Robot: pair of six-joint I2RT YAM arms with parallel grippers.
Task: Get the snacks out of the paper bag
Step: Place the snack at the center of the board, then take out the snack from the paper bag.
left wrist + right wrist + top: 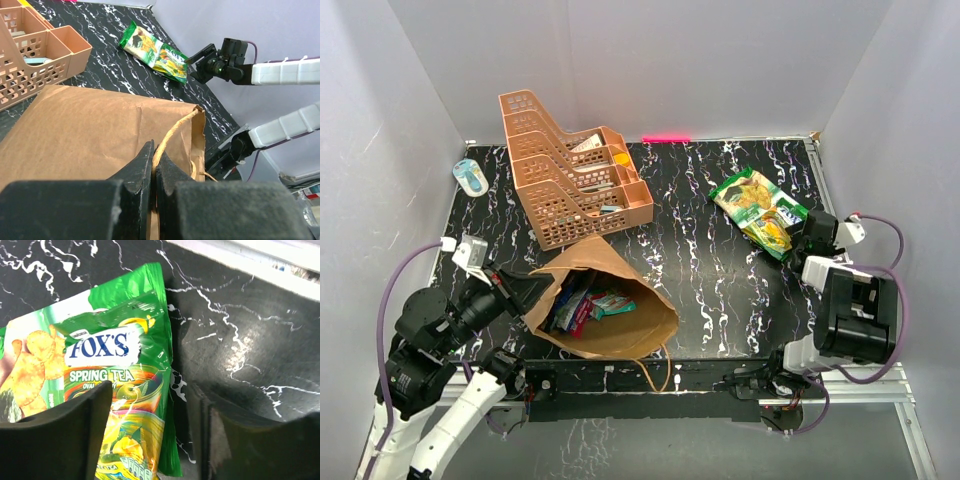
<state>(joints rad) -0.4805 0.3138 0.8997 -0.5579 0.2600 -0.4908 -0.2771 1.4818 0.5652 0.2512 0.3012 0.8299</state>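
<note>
The brown paper bag (610, 300) lies on its side near the front left, mouth facing the front, with several colourful snack packets (582, 305) showing inside. My left gripper (508, 288) is at the mouth, shut on the bag's twine handle (172, 135); the bag's side (90, 125) fills the left wrist view. Green snack bags (760, 208) lie on the table at the right: a chip bag under a Fox's Spring Tea packet (125, 390). My right gripper (810, 240) is open just above the packet's near end, holding nothing.
An orange mesh tiered tray rack (570, 180) with small oddments stands at the back left. A small white-blue object (471, 176) lies at the far left edge. Grey walls enclose the black marbled table (720, 290). A loose twine loop (655, 375) hangs over the front edge.
</note>
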